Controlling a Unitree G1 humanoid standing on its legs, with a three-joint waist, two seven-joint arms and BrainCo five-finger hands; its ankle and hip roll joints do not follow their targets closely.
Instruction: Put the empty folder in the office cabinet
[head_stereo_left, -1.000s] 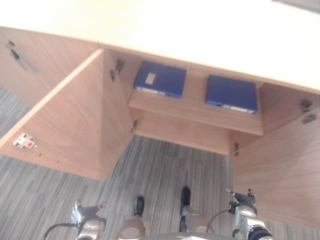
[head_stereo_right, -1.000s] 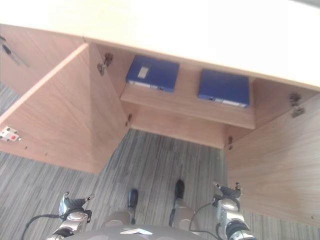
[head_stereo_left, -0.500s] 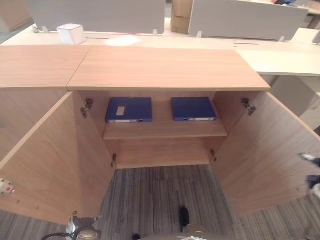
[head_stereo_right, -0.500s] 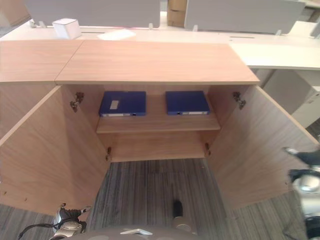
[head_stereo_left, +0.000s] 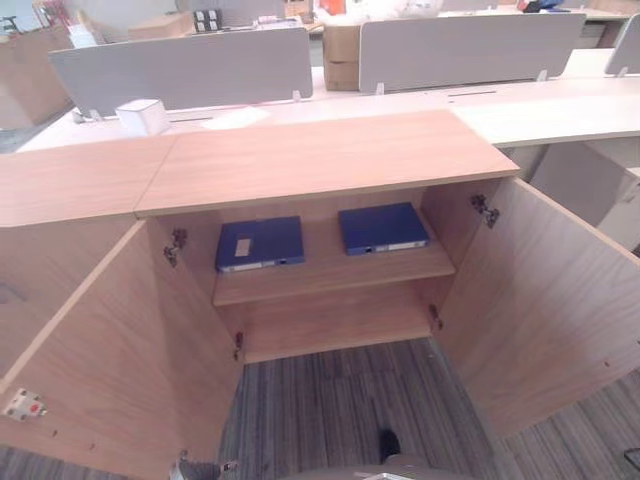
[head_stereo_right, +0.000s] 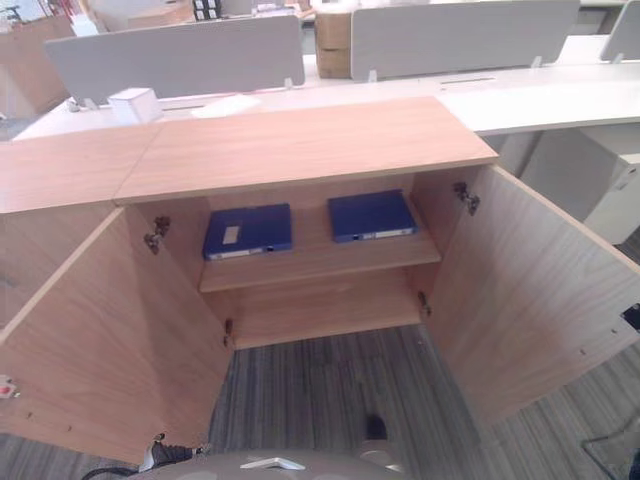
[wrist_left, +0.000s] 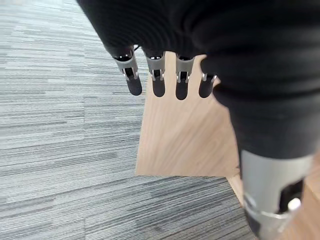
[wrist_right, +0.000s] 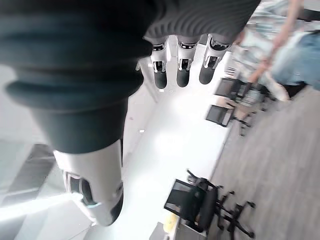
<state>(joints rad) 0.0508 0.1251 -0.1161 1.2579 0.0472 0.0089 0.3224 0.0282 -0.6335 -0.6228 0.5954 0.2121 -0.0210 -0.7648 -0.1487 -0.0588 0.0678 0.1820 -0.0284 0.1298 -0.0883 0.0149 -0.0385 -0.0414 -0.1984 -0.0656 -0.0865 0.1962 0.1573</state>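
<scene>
The wooden office cabinet (head_stereo_left: 320, 160) stands in front of me with both doors swung wide. Two blue folders lie flat on its upper shelf (head_stereo_left: 330, 278), one on the left (head_stereo_left: 259, 243) with a pale label and one on the right (head_stereo_left: 381, 228). The lower compartment (head_stereo_left: 335, 325) holds nothing. My left hand (wrist_left: 158, 80) hangs low by the left door (head_stereo_left: 110, 370), fingers straight and holding nothing; its top peeks in at the bottom of the left eye view (head_stereo_left: 200, 468). My right hand (wrist_right: 182, 60) is also open, with nothing in it.
The right door (head_stereo_left: 545, 300) juts out toward me. Behind the cabinet are white desks with grey dividers (head_stereo_left: 185, 68), a white box (head_stereo_left: 142, 116) and a cardboard box (head_stereo_left: 340, 42). Striped grey carpet (head_stereo_left: 340, 410) lies below. Office chairs (wrist_right: 197, 202) and a person (wrist_right: 295, 55) are off to the right.
The camera has tilted up, so the cabinet top and the desks behind have come into view. Both folders lie as before. My hands now sit lower in or beyond the picture.
</scene>
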